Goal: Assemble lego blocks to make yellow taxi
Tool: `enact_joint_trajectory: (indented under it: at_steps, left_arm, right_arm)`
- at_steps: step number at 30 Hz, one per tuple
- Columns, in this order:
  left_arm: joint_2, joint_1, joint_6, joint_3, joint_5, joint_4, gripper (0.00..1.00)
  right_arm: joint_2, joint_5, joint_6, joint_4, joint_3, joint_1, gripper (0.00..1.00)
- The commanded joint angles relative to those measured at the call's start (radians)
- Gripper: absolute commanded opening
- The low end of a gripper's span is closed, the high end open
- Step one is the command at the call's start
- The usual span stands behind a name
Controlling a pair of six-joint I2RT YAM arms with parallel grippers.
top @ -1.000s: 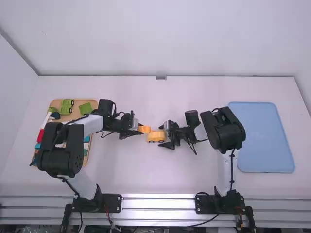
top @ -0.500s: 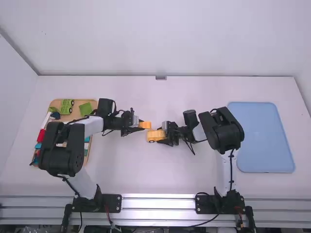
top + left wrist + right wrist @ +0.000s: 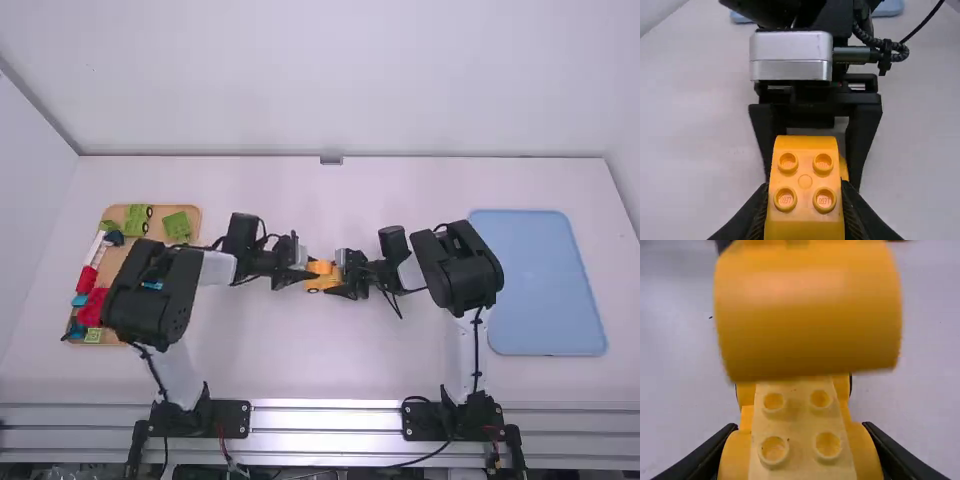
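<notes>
Holding the roof block (image 3: 319, 266) over the taxi body (image 3: 326, 285), mid-table, between the two arms. Left gripper (image 3: 309, 274): fingers parted by the block's width, clamped on its sides; four studs face the left wrist camera. Right gripper (image 3: 343, 282): fingers parted by the body's width, clamped on its flanks at the near end in the right wrist view. Four studs show on the pale strip (image 3: 797, 415) between those fingers; the block hides the far part of the body. Can't tell if block and body touch.

Wooden tray (image 3: 190, 211) is at far left, partly under the left arm. In it: green wheeled piece (image 3: 137, 220), plain green block (image 3: 177, 226) beside that, dark blue piece (image 3: 115, 238), white piece (image 3: 96, 247), red block (image 3: 93, 309) nearer the bases. Blue tray (image 3: 538, 282) lies flat at right, past the right arm.
</notes>
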Motion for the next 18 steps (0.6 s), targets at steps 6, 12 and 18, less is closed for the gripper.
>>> enact_joint_trajectory:
  at_steps: [6, 12, 18]
  left_arm:
    - [0.057, 0.006, -0.048, 0.024, 0.045, -0.010, 0.03]
    - [0.080, 0.005, -0.049, 0.026, 0.063, 0.016, 0.02]
    - [0.118, 0.006, -0.050, 0.026, 0.095, 0.067, 0.02]
  right_arm:
    - [0.008, -0.002, 0.004, -0.003, -0.007, -0.002, 0.59]
    - [0.008, -0.002, 0.006, -0.004, -0.008, -0.003, 0.59]
    - [0.008, -0.002, 0.006, -0.004, -0.008, -0.003, 0.59]
